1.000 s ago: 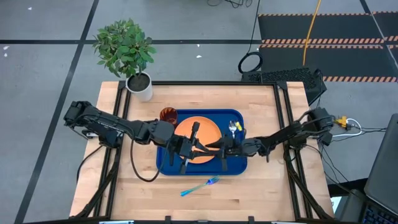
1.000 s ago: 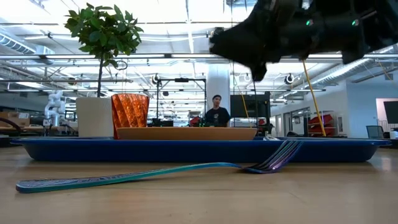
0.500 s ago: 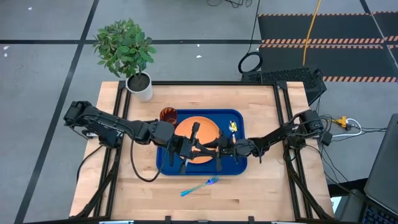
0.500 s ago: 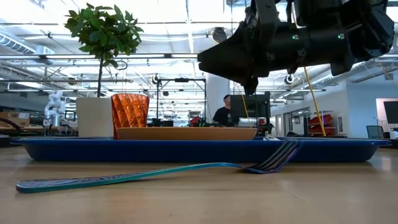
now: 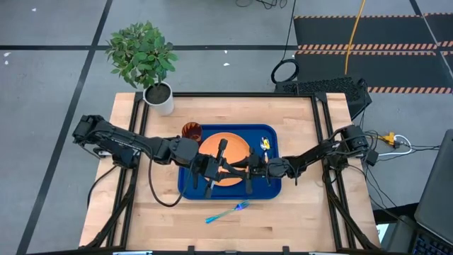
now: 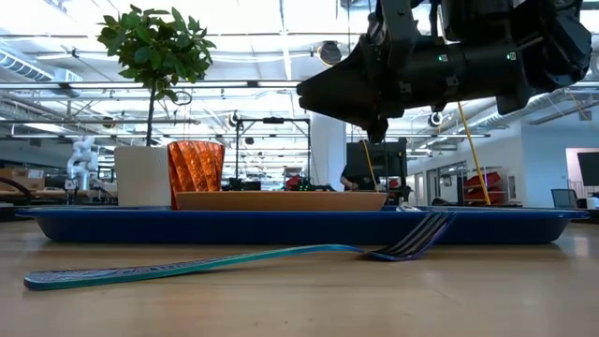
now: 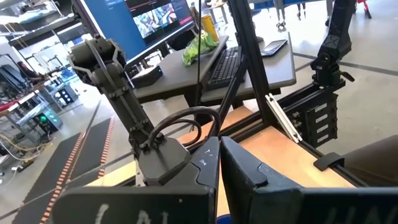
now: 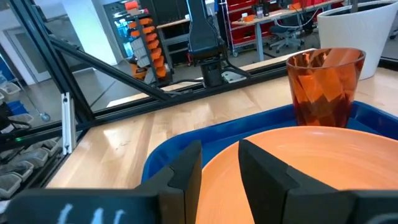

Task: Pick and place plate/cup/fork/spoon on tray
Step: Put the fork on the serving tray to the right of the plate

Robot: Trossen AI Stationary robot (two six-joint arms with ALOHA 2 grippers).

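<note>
Both arms reach inward over the dark blue tray (image 5: 190, 185) at mid-table, which carries the orange plate (image 5: 230, 145), the cup (image 5: 192, 131) at its far-left corner and the spoon (image 5: 265, 144) near its far-right corner. The left gripper (image 5: 228, 168) hangs over the plate with fingers closed on nothing; the right gripper (image 5: 241, 168) faces it well above the plate, fingers slightly parted and empty. The fork (image 5: 226, 211) lies on the bare table (image 5: 297, 212), on the near side of the tray.
</note>
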